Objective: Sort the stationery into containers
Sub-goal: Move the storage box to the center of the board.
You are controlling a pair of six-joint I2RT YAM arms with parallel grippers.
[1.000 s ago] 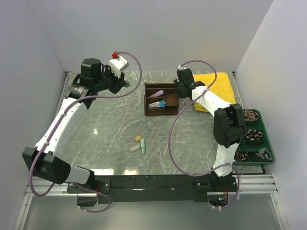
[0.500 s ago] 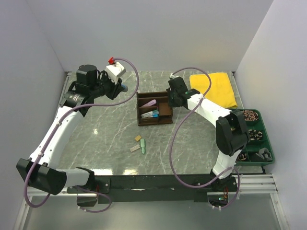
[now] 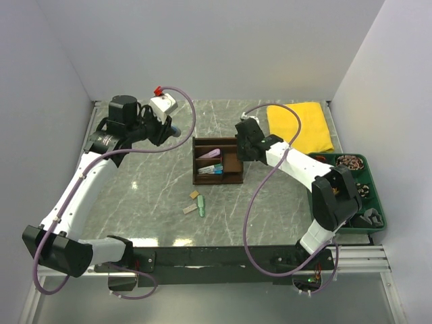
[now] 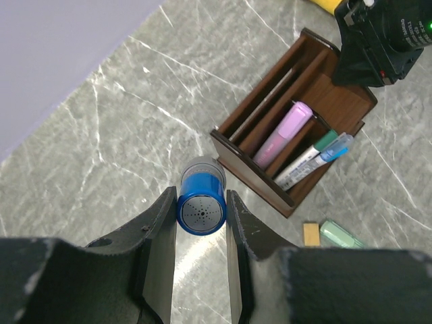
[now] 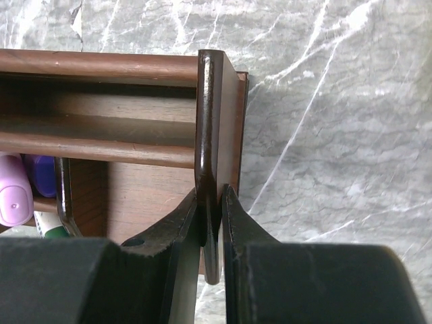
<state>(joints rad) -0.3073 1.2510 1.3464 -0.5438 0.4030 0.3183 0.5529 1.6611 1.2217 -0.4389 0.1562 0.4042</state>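
The left gripper (image 4: 200, 198) was closed round the little blue-capped bottle (image 4: 200, 210), held in the air beside the wooden organiser (image 4: 246, 170). The bottle looked light, hard and probably slick, so best squeezed across its body. The right gripper (image 5: 210, 202) was clamped on the organiser's thin, stiff side wall.

At lower centre the left gripper (image 4: 200, 197) clamps a blue-capped bottle (image 4: 200, 212). Upper right, the wooden organiser (image 4: 332, 91) holds a purple marker (image 4: 283, 133) and two pens (image 4: 305, 159). A tan eraser (image 4: 311, 233) and seemingly a green marker (image 4: 341, 235) lie at lower right.
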